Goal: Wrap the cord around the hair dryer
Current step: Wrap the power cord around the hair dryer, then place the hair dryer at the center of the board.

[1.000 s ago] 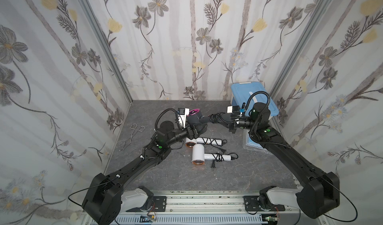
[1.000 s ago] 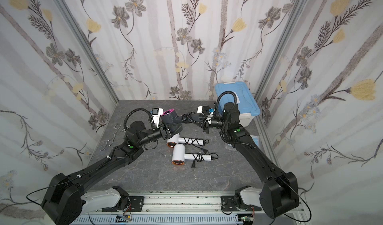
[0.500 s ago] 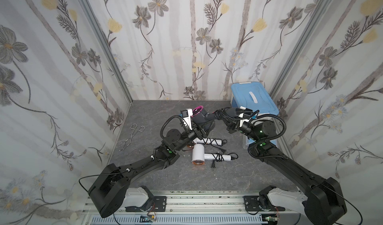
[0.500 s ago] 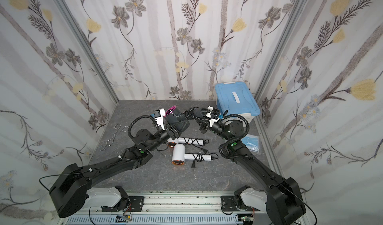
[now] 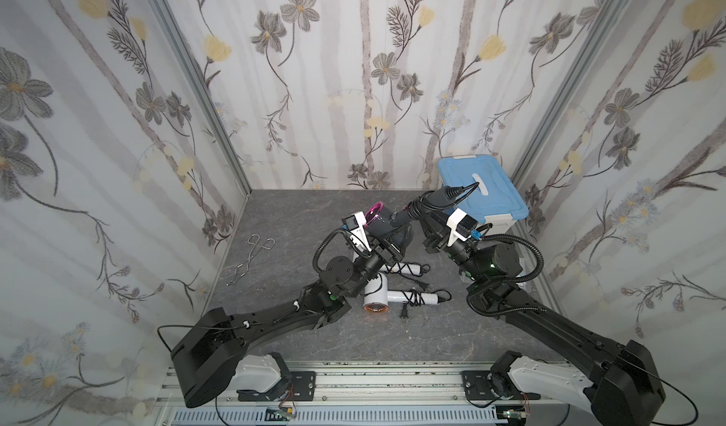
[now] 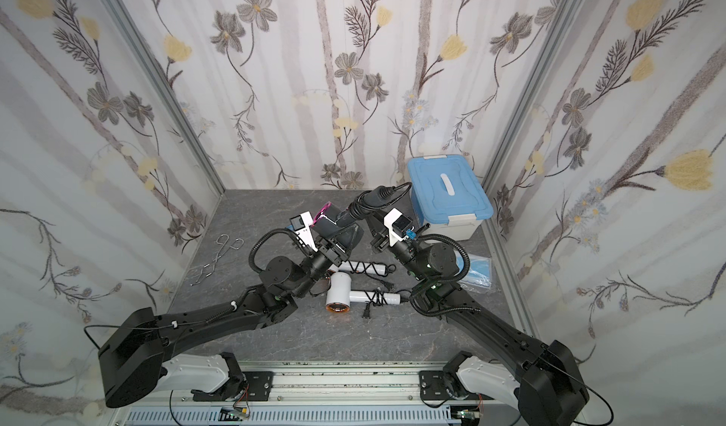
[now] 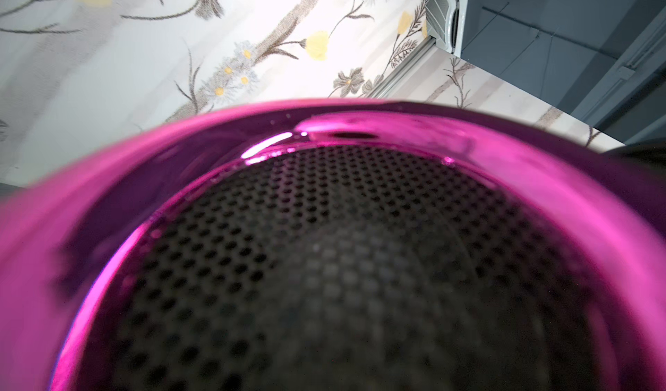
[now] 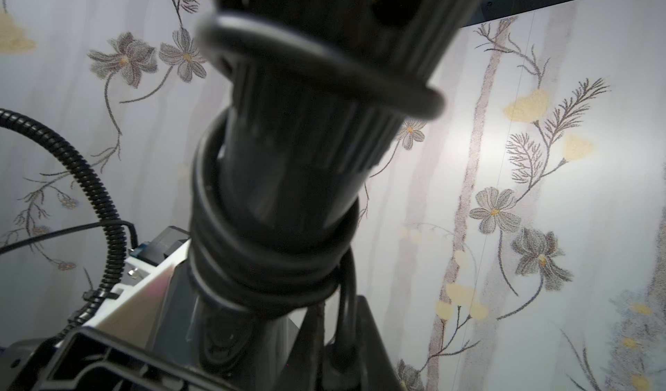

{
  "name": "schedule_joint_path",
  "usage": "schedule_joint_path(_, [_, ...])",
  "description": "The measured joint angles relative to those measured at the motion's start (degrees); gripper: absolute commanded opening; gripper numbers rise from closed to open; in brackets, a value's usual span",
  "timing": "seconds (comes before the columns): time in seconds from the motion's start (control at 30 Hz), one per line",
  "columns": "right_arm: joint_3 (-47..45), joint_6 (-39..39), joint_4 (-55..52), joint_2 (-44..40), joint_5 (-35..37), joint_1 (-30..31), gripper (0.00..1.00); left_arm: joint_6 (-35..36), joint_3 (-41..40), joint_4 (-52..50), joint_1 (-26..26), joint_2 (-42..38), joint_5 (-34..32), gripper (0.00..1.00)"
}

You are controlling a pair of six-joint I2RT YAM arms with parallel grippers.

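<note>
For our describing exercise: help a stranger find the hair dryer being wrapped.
Find the blue-lidded box at the back corner of the table. Beside it, raised off the surface, is the dark hair dryer. Unlike the two white hair dryers lying flat, it has a magenta rim.

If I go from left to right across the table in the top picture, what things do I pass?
You pass the metal tongs → front white hair dryer → blue-lidded box.
</note>
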Motion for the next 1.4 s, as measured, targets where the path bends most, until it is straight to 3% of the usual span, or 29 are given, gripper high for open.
schedule_joint_path(0.23, [5.86, -2.25, -12.55, 3.67, 7.26, 1.05, 0.0, 3.06, 7.48, -28.79, -0.28, -6.56, -12.11, 0.0])
schedule_joint_path(0.4, [18.93, -0.48, -31.71, 11.08, 12.52, 2.38, 0.0, 4.63, 13.4, -42.62, 0.26, -5.77, -22.47, 0.0])
schedule_joint_path(0.53, [28.44, 1.97, -46.21, 18.03, 15.06, 2.6, 0.0, 5.33, 17.99, -52.46, 3.26, -2.97, -24.35, 0.0])
schedule_joint_path(0.8, [37.75, 7.19, -66.42, 28.74, 16.83, 2.27, 0.0, 8.28, 25.73, -70.36, 9.46, 4.96, -17.33, 0.0])
schedule_joint_path(1.0, [45.62, 11.28, -75.25, 34.47, 15.34, -0.11, 0.0, 10.36, 29.24, -70.88, 13.99, 10.45, -9.73, 0.0])
schedule_joint_path(1.4, [58.84, 18.78, -88.46, 47.78, 12.87, -7.34, 0.0, 19.12, 48.33, -75.93, 22.08, 32.39, 8.81, 0.0])
